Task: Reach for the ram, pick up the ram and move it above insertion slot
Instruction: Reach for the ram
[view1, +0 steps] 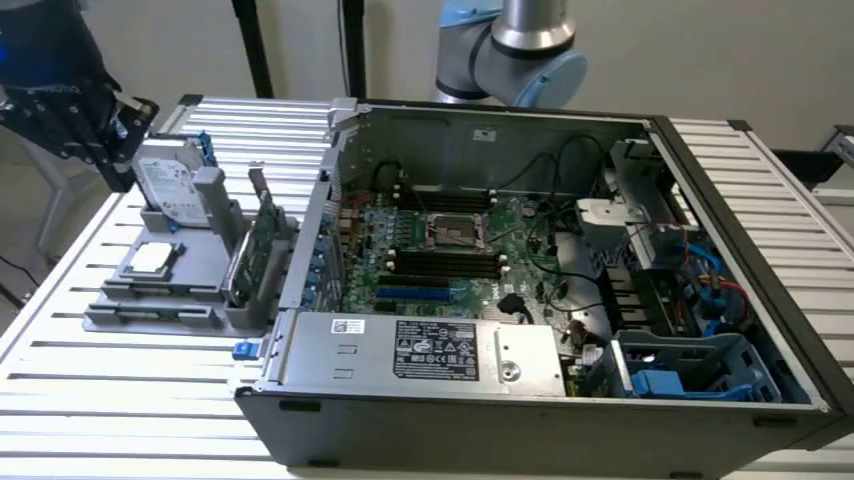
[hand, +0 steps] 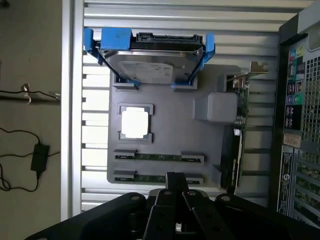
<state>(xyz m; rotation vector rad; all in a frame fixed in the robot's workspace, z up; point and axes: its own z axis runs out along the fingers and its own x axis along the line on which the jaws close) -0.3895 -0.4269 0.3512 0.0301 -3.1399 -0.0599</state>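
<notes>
– Hovering over the gray tray (hand: 170, 135), the pincer (hand: 175, 179) is pressed together, holding nothing; the ram (hand: 150, 177) lies in its holder nearby.
– Descending closed could jab its edge or nudge the twin stick (hand: 159, 157) beside.

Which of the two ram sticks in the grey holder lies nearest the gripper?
The ram at the edge of the holder, right by the gripper; the other stick lies between it and the square chip.

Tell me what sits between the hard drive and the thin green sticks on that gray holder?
A square processor chip, seated in the gray holder, lies between the hard drive and the ram sticks, as the wrist view shows.
</notes>
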